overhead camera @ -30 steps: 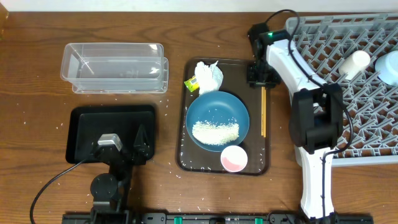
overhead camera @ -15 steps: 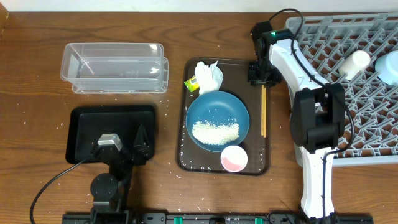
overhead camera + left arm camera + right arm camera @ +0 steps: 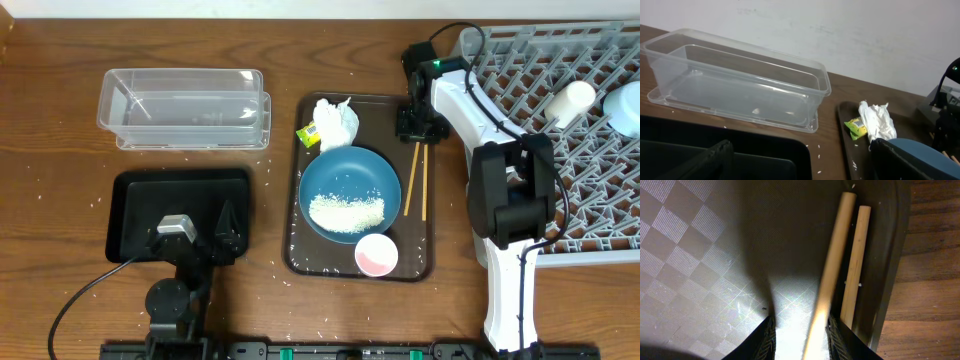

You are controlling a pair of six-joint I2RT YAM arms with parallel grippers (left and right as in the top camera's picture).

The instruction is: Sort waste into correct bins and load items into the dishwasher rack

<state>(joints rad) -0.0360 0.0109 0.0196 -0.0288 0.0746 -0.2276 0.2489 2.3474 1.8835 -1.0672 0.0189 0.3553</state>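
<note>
The right tool (image 3: 802,341) stands over the brown serving tray (image 3: 705,255), at the corner nearest the dishwasher rack (image 3: 590,190). Its fingers are partly closed astride one wooden chopstick (image 3: 832,270). This chopstick lies slanted, close against one finger (image 3: 837,335); whether it is clamped cannot be told. The second chopstick (image 3: 856,265) lies just beside it, along the tray rim. The left tool (image 3: 810,162) is spread wide and empty above the black tray (image 3: 770,155), near the clear tub (image 3: 740,85).

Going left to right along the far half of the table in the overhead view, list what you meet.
clear tub → yellow-green wrapper → white tissue → chopsticks → dishwasher rack
</note>
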